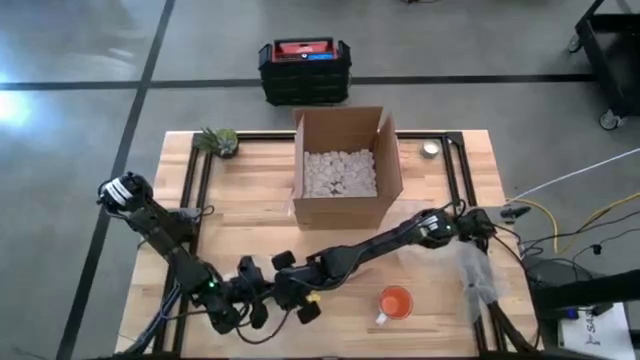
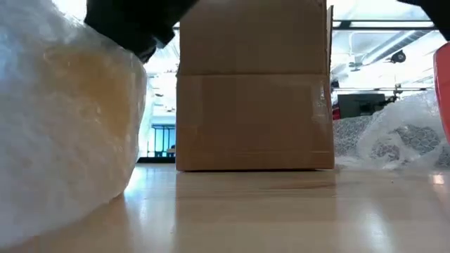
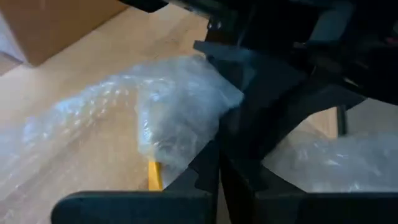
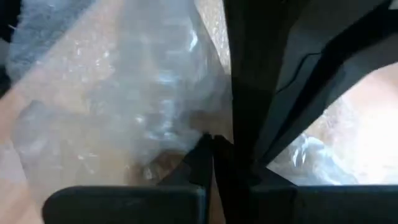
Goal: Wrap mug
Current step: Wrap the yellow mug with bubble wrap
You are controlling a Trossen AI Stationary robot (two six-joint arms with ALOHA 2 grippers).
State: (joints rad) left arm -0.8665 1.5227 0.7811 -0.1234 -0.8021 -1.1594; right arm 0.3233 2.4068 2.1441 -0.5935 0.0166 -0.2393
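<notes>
Both dark arms meet low in the high view, and the thing being wrapped sits between them. At lower left, the left gripper (image 1: 258, 305) lies just beside the right gripper (image 1: 300, 298), the two crowded over a yellowish object bundled in clear bubble wrap (image 3: 177, 124). In each wrist view the fingers look pressed together with the clear film bunched against them, so both seem closed on the wrap, though what the yellowish thing inside is cannot be made out. Further right, near the bottom edge, the orange ceramic mug (image 1: 395, 302) stands upright on the pale wooden table (image 1: 240, 225), unwrapped, its white handle pointing toward lower left. It lies to the right of both grippers, well clear of them; the right arm, stretching in from the right of the frame, passes just above it and is probably the nearer one to it. At far right, more crumpled clear plastic film (image 1: 478, 275) rests by the table edge. Up centre stands the open brown cardboard box (image 1: 345, 165) of white packing peanuts.
</notes>
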